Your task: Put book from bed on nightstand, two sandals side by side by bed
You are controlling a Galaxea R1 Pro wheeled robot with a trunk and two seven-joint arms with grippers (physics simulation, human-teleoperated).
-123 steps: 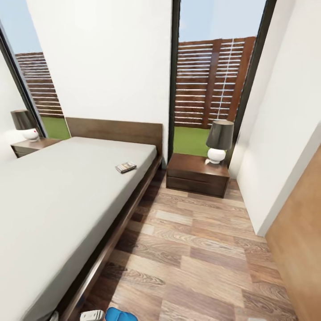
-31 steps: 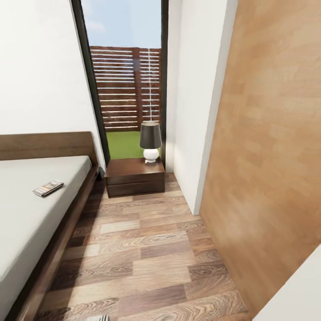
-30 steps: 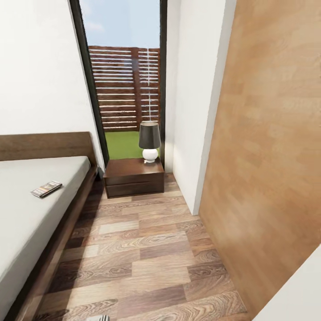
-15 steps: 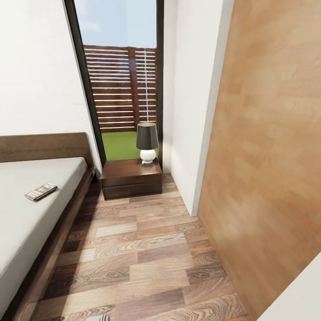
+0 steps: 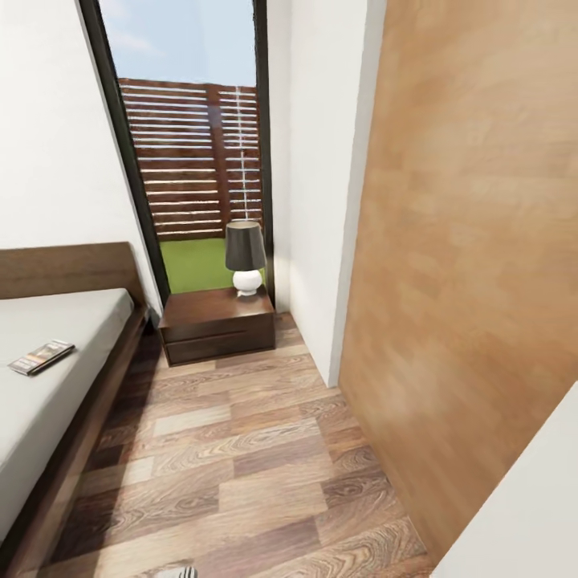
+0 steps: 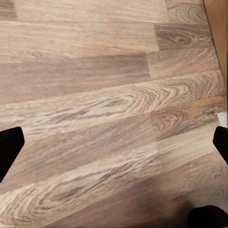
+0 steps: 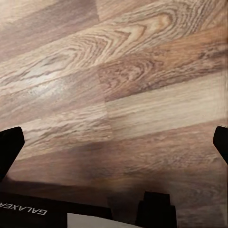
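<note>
The bedroom's wood-plank floor [image 5: 241,449] ran between the bed [image 5: 48,385] and a tall wood-panelled wall [image 5: 474,265]. The nightstand [image 5: 215,325] stood just beside the bed's head, below the window, carrying a lamp [image 5: 245,255]. The book [image 5: 40,357] lay flat on the grey mattress. Both wrist views showed each gripper's fingers [image 6: 10,149] [image 7: 9,147] spread wide over bare floor, holding nothing.
</note>
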